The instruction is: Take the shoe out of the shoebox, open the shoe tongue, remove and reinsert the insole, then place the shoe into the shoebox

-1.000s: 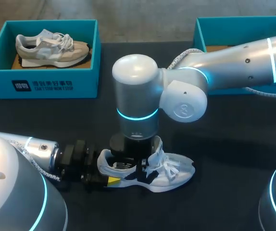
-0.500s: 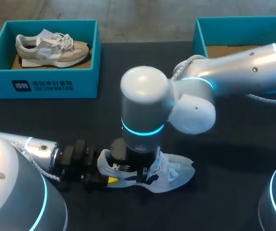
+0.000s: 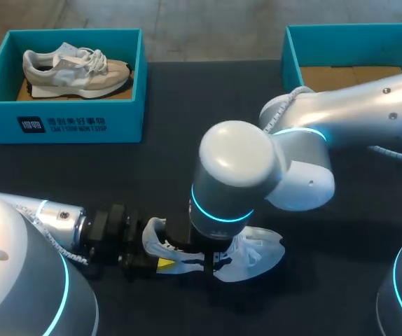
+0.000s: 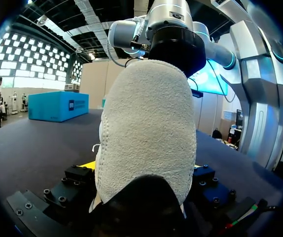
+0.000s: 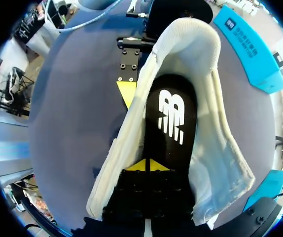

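A white shoe [image 3: 257,253] lies on its sole on the dark table, toe to the right. My left gripper [image 3: 157,246] is shut on its heel, which fills the space between the fingers in the left wrist view [image 4: 144,168]. One yellow fingertip [image 5: 126,91] presses the heel's outer side. My right arm's wrist [image 3: 232,175] hangs over the shoe and hides its fingers in the head view. My right gripper [image 5: 146,165] is shut, its tips together inside the shoe opening, on the black insole [image 5: 171,118]. The empty teal shoebox [image 3: 290,49] stands at the back right.
A second teal box [image 3: 61,115] at the back left holds a beige shoe [image 3: 75,66]. Bare dark table lies between the two boxes and in front of them.
My right arm has swung right and toward the front, its wrist sinking lower over the shoe. The shoe has tipped slightly. The left arm has kept still.
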{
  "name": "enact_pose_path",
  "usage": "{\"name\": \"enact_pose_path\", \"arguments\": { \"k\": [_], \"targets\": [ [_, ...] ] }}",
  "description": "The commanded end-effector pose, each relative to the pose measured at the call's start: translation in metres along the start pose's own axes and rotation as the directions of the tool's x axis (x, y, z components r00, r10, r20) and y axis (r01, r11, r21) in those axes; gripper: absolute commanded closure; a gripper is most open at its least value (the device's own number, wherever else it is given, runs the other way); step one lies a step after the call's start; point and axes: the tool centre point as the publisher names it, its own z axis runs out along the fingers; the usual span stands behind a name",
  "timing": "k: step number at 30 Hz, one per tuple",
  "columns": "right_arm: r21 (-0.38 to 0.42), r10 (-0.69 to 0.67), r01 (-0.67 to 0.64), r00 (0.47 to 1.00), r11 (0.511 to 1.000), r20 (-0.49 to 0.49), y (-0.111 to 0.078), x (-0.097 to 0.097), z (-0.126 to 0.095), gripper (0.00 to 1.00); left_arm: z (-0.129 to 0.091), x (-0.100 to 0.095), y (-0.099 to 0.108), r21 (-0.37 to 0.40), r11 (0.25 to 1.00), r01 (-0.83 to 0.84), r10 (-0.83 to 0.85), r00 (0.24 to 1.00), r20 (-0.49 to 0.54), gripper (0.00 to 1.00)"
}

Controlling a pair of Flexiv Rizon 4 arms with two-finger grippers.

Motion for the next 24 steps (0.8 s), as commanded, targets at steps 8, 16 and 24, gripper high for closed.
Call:
{"name": "enact_pose_path", "arguments": {
  "k": [8, 16, 24],
  "targets": [
    [-0.108, 0.01, -0.005, 0.999, 0.994, 0.05, -0.009, -0.002, -0.011, 1.0, -0.002, -0.003, 0.001, -0.001, 1.0, 0.001, -0.001, 1.0, 0.005, 1.0],
    [-0.149, 0.034, -0.02, 0.995, 0.989, 0.09, -0.007, -0.009, -0.018, 1.0, -0.002, -0.003, 0.001, -0.001, 1.0, 0.001, -0.001, 1.0, 0.005, 1.0],
    [-0.194, 0.043, -0.016, 0.99, 0.981, 0.135, -0.006, -0.014, -0.028, 1.0, -0.002, -0.003, 0.001, -0.001, 1.0, 0.001, -0.001, 1.0, 0.005, 1.0]
  ]
}}
